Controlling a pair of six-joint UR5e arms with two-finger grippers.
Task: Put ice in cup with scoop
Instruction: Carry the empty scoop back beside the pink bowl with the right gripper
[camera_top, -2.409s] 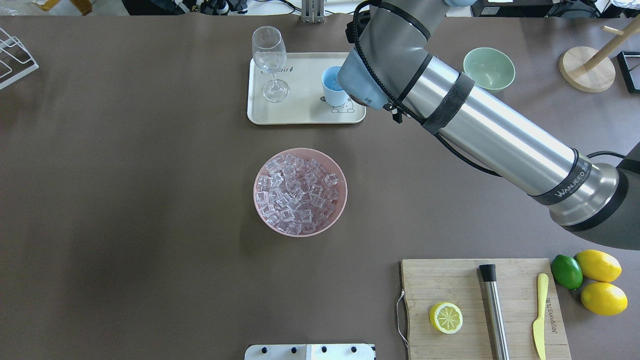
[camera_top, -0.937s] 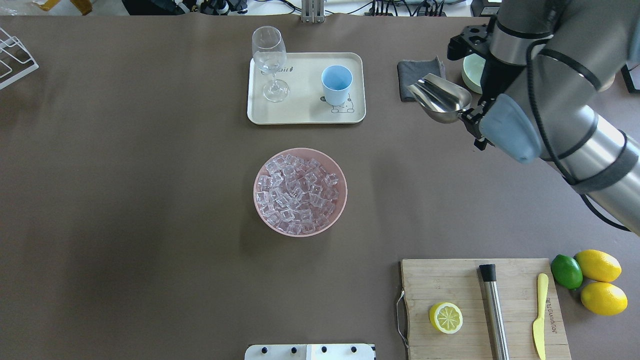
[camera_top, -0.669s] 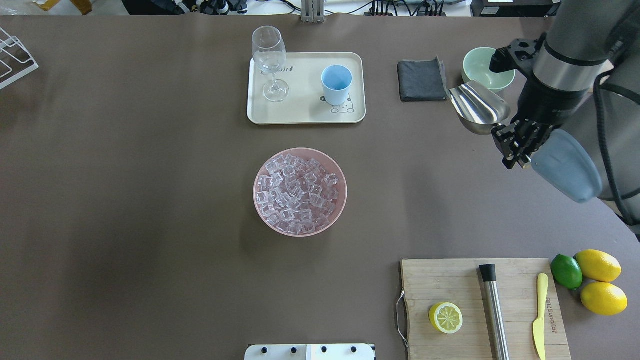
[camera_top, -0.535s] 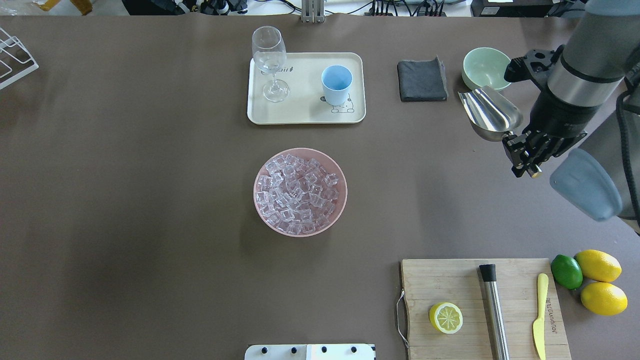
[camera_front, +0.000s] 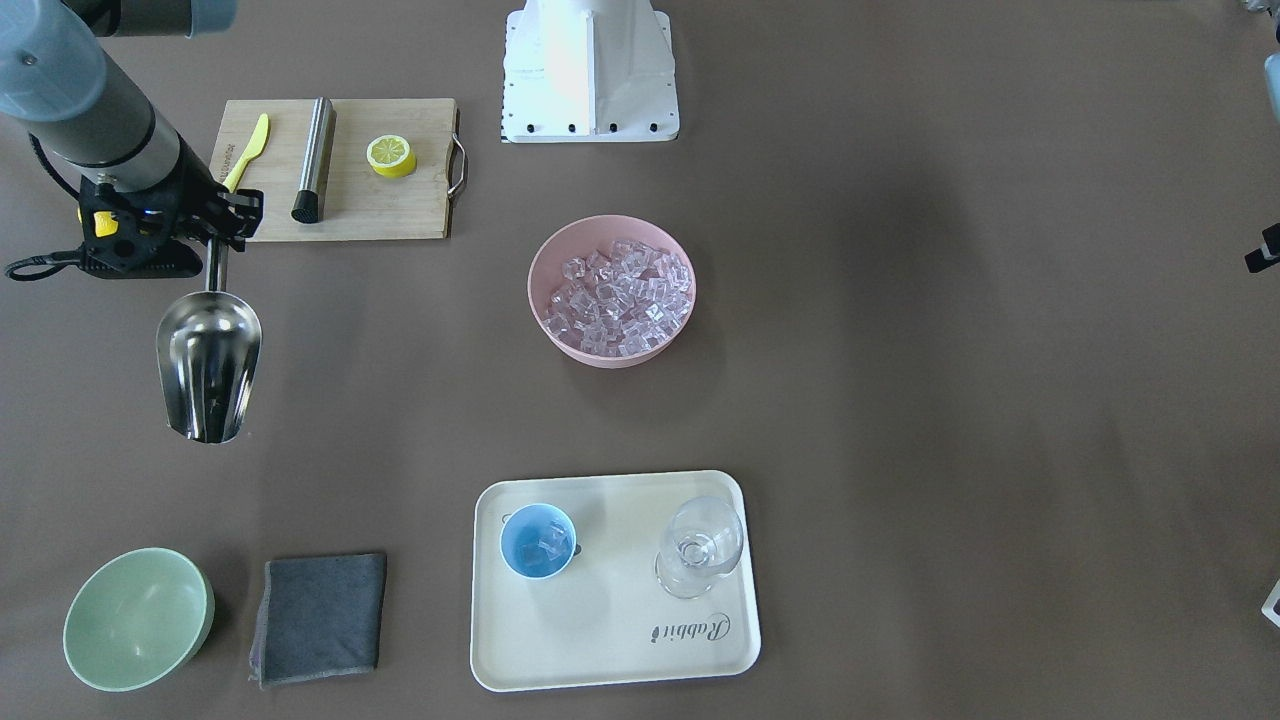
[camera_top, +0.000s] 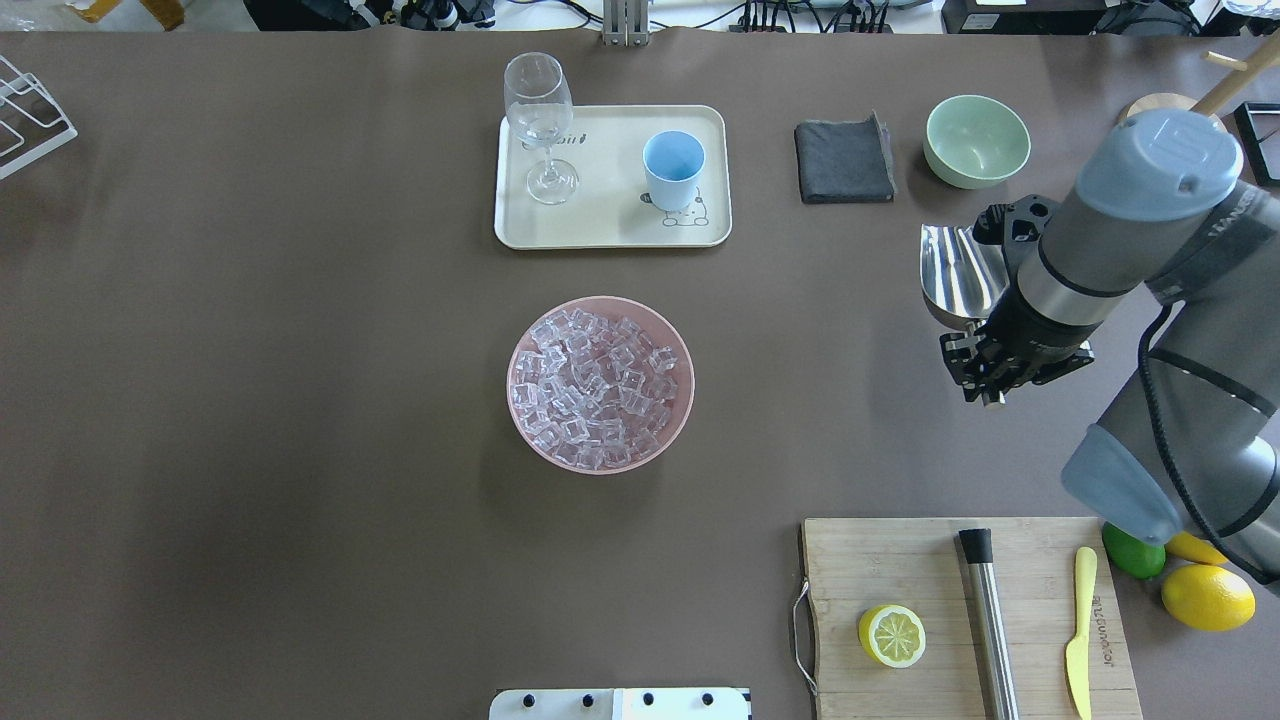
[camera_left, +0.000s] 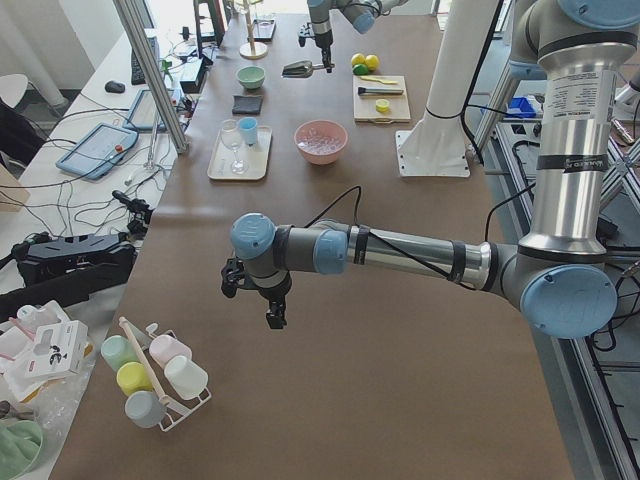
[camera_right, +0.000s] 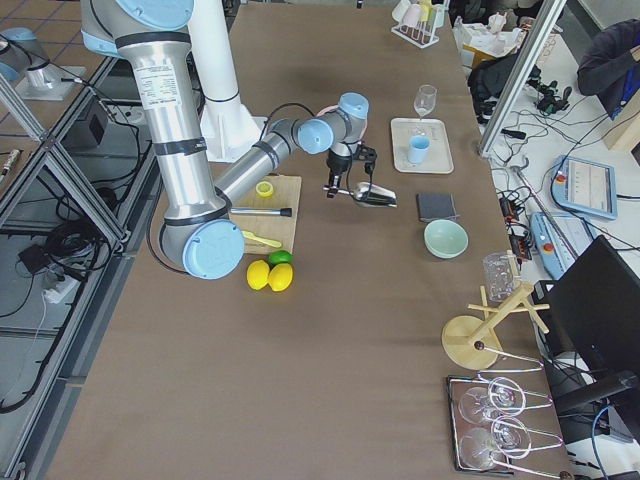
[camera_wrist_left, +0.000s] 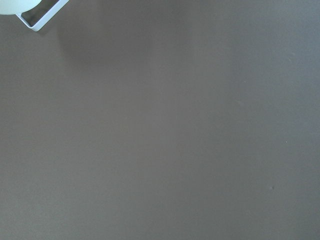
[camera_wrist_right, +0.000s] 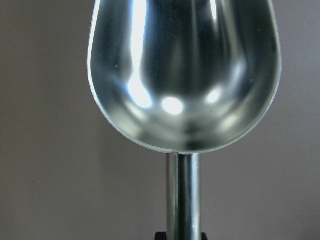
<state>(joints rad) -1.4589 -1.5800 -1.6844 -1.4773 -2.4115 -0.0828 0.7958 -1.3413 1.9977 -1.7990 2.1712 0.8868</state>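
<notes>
In the front-facing view my right fingers (camera_front: 212, 228) sit at the upper left of the frame, clamped round the rod handle of the scoop (camera_front: 208, 365), whose trough hangs empty over bare surface (camera_front: 900, 400). At lower centre the cup (camera_front: 538, 541) stands on the tray (camera_front: 610, 650) with a few cubes inside, too blurred to count. More ice (camera_front: 618, 298) heaps the pink bowl (camera_front: 532, 290) at mid-frame. Overhead, I count one scoop, one cup, one pink bowl, one stemmed glass (camera_top: 538, 110), one green bowl (camera_top: 976, 140) and one grey cloth (camera_top: 843, 160). The bowl's cubes are too many to count. In the exterior left view my left fingers (camera_left: 271, 310) hover at lower centre, and I cannot tell how far open they are. The right wrist view confirms a bare trough. I judge I am either parking the scoop or going for another load. Either way I would keep the trough level and clear of the green bowl. If parking, I'd rest it on the surface before easing my grip.
</notes>
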